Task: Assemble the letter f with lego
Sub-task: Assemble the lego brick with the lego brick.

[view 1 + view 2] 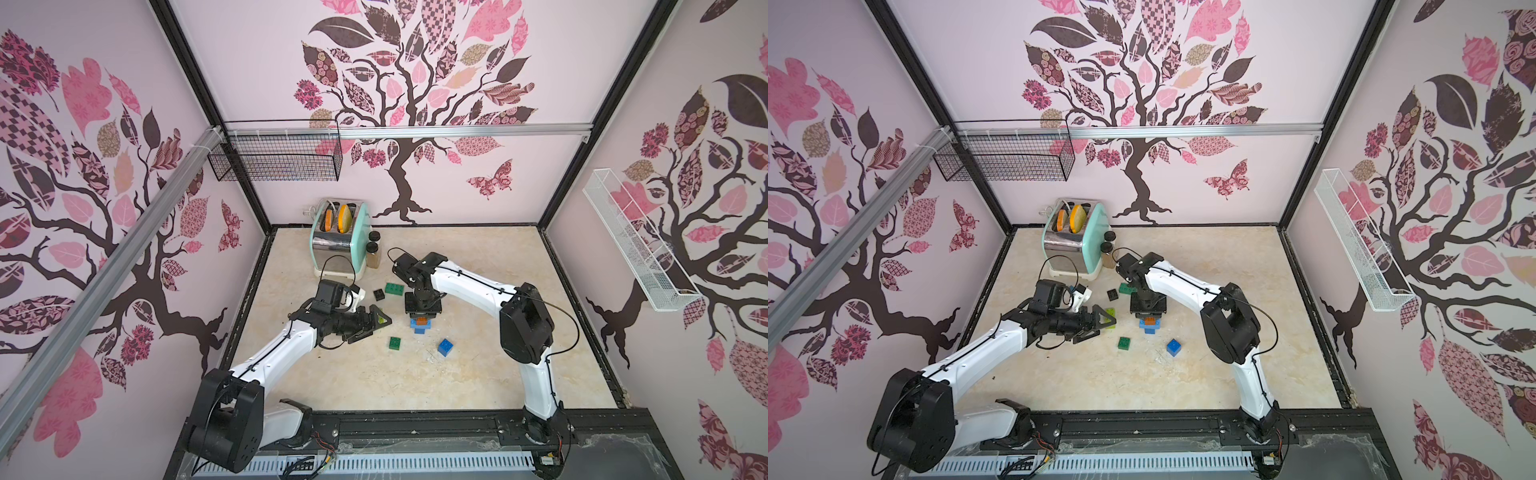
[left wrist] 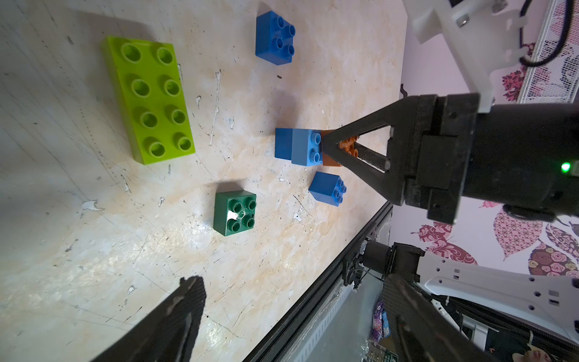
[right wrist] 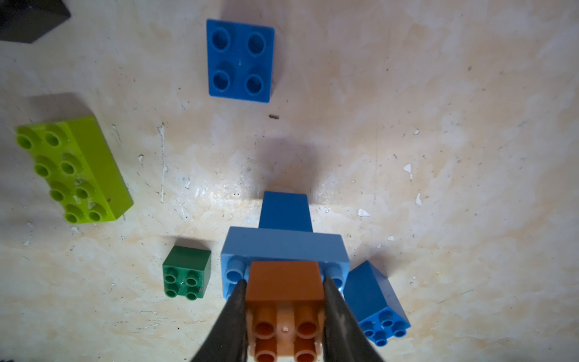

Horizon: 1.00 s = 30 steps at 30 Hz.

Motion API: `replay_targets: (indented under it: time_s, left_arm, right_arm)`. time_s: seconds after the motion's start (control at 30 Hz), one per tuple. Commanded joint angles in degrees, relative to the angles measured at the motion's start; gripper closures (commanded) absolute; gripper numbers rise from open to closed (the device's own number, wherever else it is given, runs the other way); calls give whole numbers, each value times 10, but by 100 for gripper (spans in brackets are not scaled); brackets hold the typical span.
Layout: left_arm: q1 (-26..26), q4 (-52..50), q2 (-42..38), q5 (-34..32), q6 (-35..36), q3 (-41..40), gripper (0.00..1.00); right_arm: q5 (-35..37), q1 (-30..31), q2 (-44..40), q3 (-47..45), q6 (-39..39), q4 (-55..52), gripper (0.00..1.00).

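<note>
You will find the orange-brown brick [image 3: 283, 329] topping a three-tier stack near the middle of the table [image 1: 478, 374]. It sits centred on the light blue oblong brick [image 3: 283, 243], whose studs show at either side. That oblong rests crosswise on the base blue brick [image 3: 285, 210]. Whether the top brick is pressed fully home cannot be told.

The right gripper [image 3: 284, 280] points down over the stack and pinches the orange-brown brick. Its fingers [image 3: 233, 313] press on two opposite side faces, and the brick's studs show between them. In both top views the wrist body hides the grip itself.

Note the loose pieces around the stack:
- The dark green square brick [image 3: 186, 271] stands just beside the stack on the robot's left, not touching it.
- The second blue brick [image 3: 376, 307] stands just beside the stack on the robot's right, also apart.
- The third blue brick [image 3: 239, 59] lies farther off, toward the back.
- The lime oblong brick [image 3: 75, 169] lies well to the left.

The left gripper [image 2: 293, 280] is spread wide and holds nothing. In both top views the lime oblong brick lies at its fingertips.

The black brick [image 1: 379, 294] and the dark green oblong brick [image 1: 392, 288] lie behind, apart from either claw. The toaster [image 1: 340, 237] and two spice jars [image 1: 372, 251] stand at the back left
</note>
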Motion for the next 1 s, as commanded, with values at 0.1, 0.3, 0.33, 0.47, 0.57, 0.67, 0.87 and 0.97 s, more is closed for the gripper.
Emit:
replay_targets:
  time_s: [0.1, 0.3, 0.33, 0.47, 0.57, 0.67, 0.87, 0.97]
  left_arm:
    - [1, -1, 6, -5, 3, -6, 7]
    - [2, -4, 7, -9, 3, -7, 8]
    - [2, -5, 6, -9, 3, -7, 8]
    - [1, -8, 4, -10, 3, -8, 8]
    - [1, -8, 4, -11, 2, -8, 8]
    - [1, -10, 4, -12, 3, -8, 8]
    - [1, -13, 3, -15, 4, -7, 8]
    - [2, -13, 4, -16, 5, -7, 8]
  right_arm:
    - [14, 10, -21, -8, 23, 7, 70]
    - [16, 12, -37, -42, 36, 22, 71]
    - [14, 13, -39, -47, 37, 25, 71]
    - [25, 16, -43, -56, 34, 23, 71]
    - [23, 15, -47, -66, 30, 29, 71]
    - [22, 16, -55, -84, 24, 45, 71]
    - [23, 16, -66, -106, 9, 68, 71]
    - [23, 16, -67, -110, 3, 71, 71]
